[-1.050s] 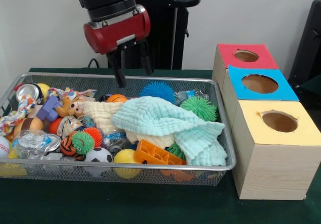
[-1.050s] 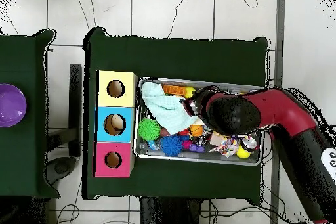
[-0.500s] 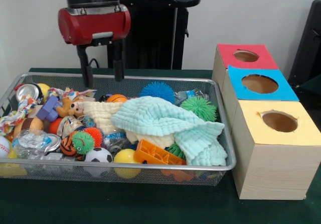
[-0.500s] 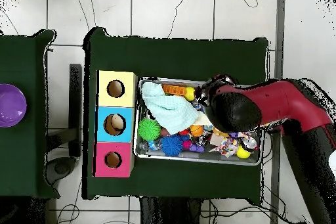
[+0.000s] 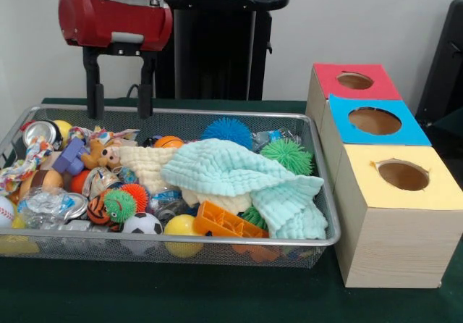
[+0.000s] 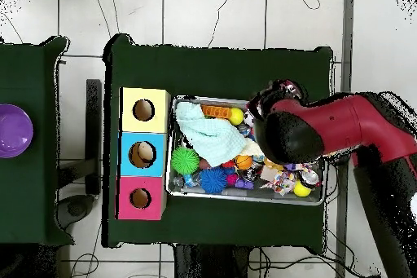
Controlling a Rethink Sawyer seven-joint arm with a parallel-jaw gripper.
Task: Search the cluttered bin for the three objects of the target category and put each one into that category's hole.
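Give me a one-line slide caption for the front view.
Open gripper hovers above the wire bin of toys, mint cloth draped across them, beside red, blue and yellow hole boxes.

One wire bin (image 5: 318, 240). Three boxes with holes: red (image 5: 353, 81), blue (image 5: 375, 121), yellow (image 5: 401, 176). Spiky balls: one blue (image 5: 226, 129), three green (image 5: 288, 154) (image 5: 119, 205), one orange (image 5: 136, 192). One soccer ball (image 5: 142, 224). One mint cloth (image 5: 239, 176). One purple bowl (image 6: 14, 130).

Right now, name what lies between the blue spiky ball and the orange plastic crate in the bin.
Front view: the mint-green muslin cloth lies between blue spiky ball and orange plastic crate.
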